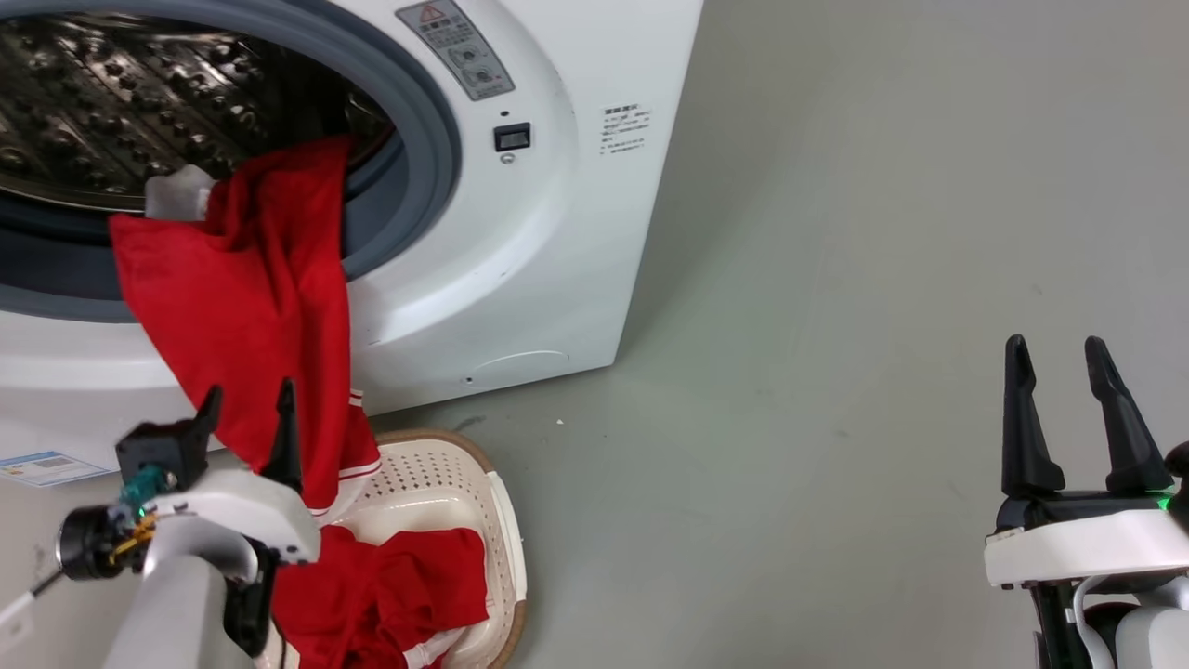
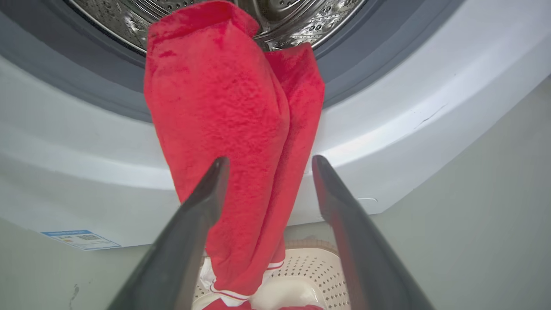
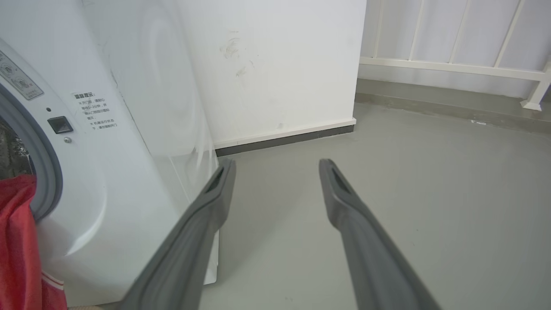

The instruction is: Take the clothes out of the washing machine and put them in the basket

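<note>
red garment (image 1: 246, 297) covers part of the basket (image 1: 429, 478); washing machine (image 1: 557, 232) cropped.

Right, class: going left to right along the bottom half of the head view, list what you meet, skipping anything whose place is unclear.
left gripper, jaws apart → basket → grey floor → right gripper, jaws apart
</note>
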Robot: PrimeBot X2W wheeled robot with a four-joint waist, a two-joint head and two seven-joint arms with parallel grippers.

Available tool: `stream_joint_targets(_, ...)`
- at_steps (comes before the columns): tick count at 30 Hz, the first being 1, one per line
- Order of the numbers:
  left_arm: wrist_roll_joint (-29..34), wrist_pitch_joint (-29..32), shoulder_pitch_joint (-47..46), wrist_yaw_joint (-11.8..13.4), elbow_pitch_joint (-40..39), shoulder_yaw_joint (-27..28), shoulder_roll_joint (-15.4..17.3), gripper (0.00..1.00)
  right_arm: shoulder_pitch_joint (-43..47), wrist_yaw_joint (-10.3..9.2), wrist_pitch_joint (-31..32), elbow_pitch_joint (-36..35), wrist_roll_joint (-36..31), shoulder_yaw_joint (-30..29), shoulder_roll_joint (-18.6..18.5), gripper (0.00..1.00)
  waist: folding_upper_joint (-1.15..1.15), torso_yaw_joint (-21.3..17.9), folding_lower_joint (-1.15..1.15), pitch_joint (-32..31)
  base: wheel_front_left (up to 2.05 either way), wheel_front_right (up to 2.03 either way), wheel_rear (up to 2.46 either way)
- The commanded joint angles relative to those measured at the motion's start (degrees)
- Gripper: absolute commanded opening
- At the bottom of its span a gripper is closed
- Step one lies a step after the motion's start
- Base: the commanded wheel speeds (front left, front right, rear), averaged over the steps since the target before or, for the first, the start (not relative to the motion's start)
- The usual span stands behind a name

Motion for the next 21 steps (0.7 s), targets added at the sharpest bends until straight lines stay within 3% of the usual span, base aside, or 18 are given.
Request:
stream_joint_targets(1, -0.1, 0.35, -1.44, -0.28, 0.7, 0.07, 0.63, 1.0, -0.13, -0.02, -0.31, 0.12, 0.29, 0.11, 0.01, 1.0, 0.0, -0.69, 0.01, 0.71, 0.0, 0.0, 0.0)
stream_joint_targets(12, -0.88, 12.0, -14.64, -1.94, 15.0, -1.3, 7.36, 1.0, -2.36, -0.02, -3.09, 3.61, 3.11, 2.11, 0.0, 1.0, 0.0, -4.76, 0.01, 5.58, 0.0, 0.0, 0.0)
stream_joint_targets(21, -1.56, 16.88, -22.12, -1.8, 22.43, -1.52, 10.32, 1.0, -4.22, -0.02, -4.55, 5.94, 4.25, 3.39, 0.01, 1.0, 0.0, -6.16, 0.01, 7.63, 0.0, 0.0, 0.0)
